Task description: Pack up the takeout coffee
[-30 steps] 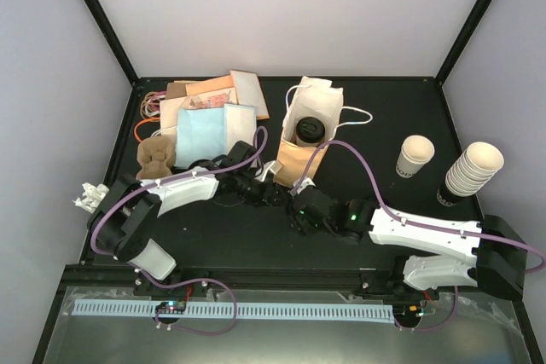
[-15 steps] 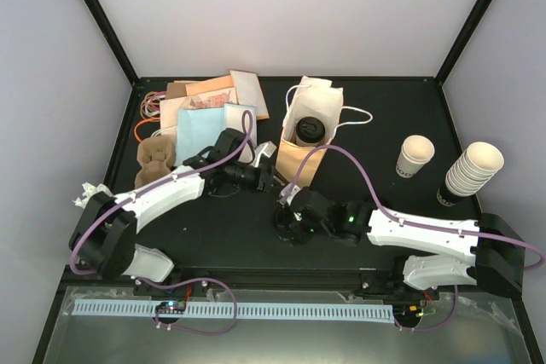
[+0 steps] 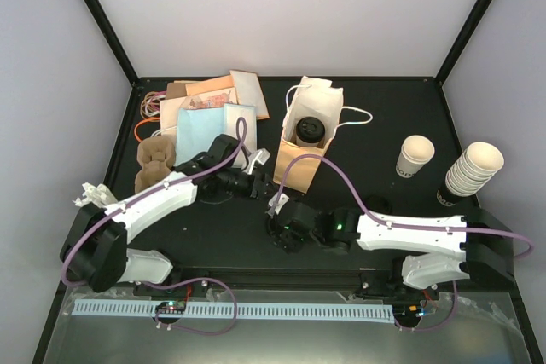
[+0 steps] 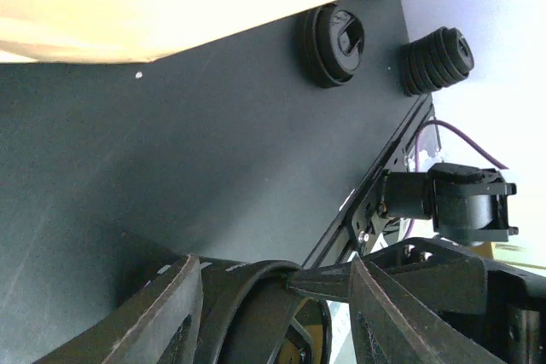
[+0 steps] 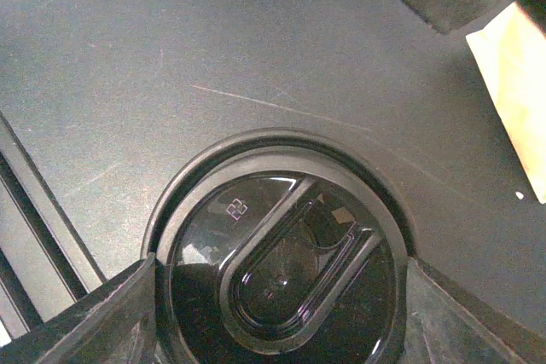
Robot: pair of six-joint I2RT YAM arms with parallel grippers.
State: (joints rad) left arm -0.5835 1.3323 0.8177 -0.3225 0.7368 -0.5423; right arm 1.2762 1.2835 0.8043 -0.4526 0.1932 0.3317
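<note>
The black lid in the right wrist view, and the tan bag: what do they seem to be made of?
The black lid: probably thin plastic, glossy; it shows bright reflections and moulded ridges. The tan bag: likely paper, matte, with sharp folds.

Boxed in by plain pale lilac wall panels [image 3: 281, 14], joined at slanting black metal corner struts [image 3: 98, 19]. Below, flat matte black tabletop [image 3: 401, 104], finely scratched. Along near edge, grey brushed-metal ledge [image 3: 281, 343] with white slotted plastic strip [image 3: 256, 309]. Soft, even light.
</note>
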